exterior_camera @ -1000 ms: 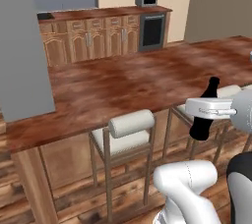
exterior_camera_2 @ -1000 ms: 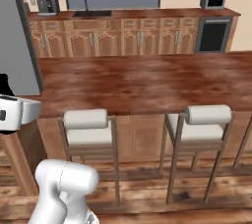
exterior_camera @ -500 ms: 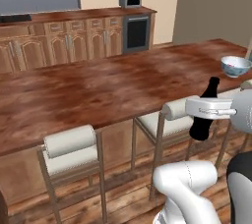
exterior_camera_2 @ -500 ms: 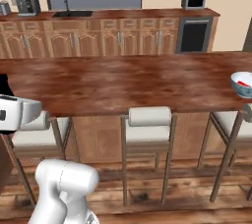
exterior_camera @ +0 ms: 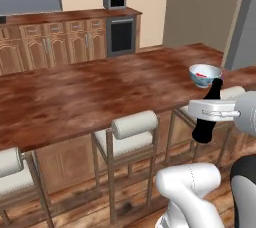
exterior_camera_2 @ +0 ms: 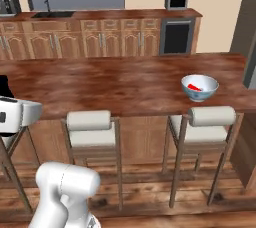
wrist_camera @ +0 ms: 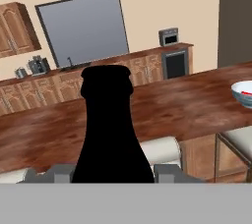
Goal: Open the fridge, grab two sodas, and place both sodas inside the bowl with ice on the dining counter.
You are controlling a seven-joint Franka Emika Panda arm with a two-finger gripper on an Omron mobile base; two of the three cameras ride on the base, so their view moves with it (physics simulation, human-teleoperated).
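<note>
One cola bottle (exterior_camera: 206,117) pinched in end effector (exterior_camera: 210,110), bowl (exterior_camera_2: 199,87) now nearer.

Black bottle (exterior_camera: 205,124), white bowl (exterior_camera_2: 199,87) with red inside, glossy red-brown surface (exterior_camera: 90,97), white stool cushions (exterior_camera_2: 89,120).

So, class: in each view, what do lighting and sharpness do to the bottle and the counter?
Hand view: the bottle is a flat black silhouette, no highlights. Left base view: soft pale sheen on the counter, bottle still featureless. Right base view: even light, bowl crisp, no blur.
</note>
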